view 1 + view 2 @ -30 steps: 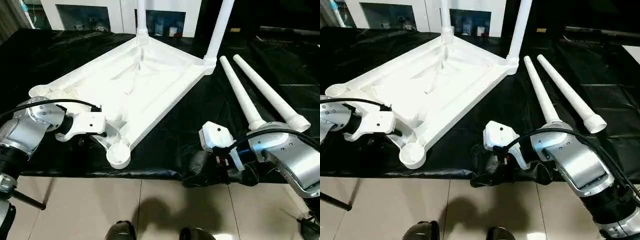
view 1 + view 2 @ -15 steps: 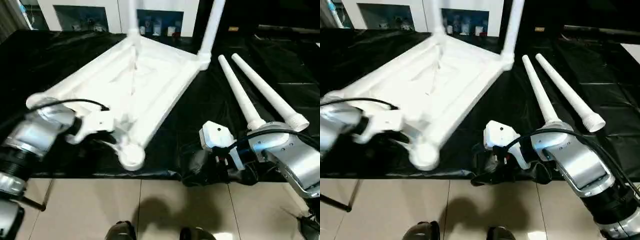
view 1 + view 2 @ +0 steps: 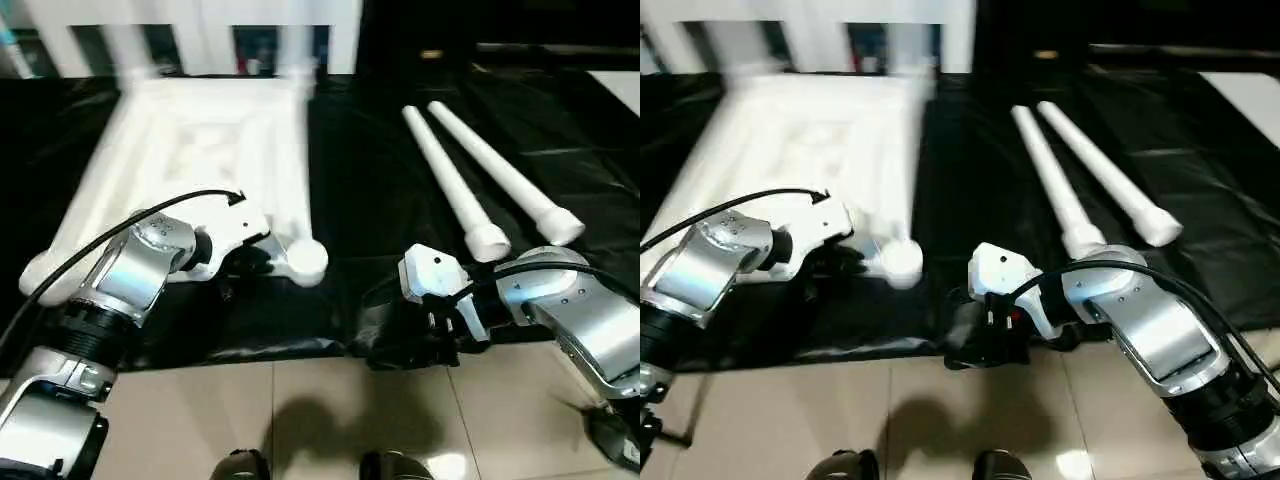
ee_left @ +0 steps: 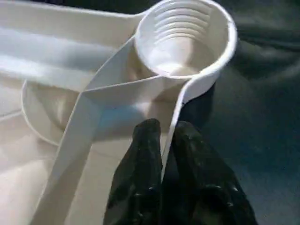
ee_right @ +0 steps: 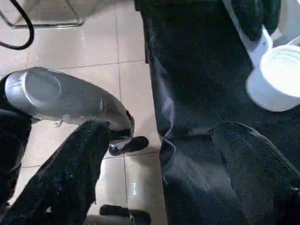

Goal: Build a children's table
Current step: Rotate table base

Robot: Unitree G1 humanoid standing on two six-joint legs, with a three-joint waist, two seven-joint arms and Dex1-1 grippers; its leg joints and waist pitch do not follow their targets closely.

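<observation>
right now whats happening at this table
A two-armed robot is putting together a white plastic table. The table top lies upside down on a black cloth. The left gripper has its fingers pinched on a thin rib beside an empty corner socket. The right gripper is open over the cloth's edge, holding nothing. Two loose legs lie on the cloth to the right, not yet fitted.
</observation>
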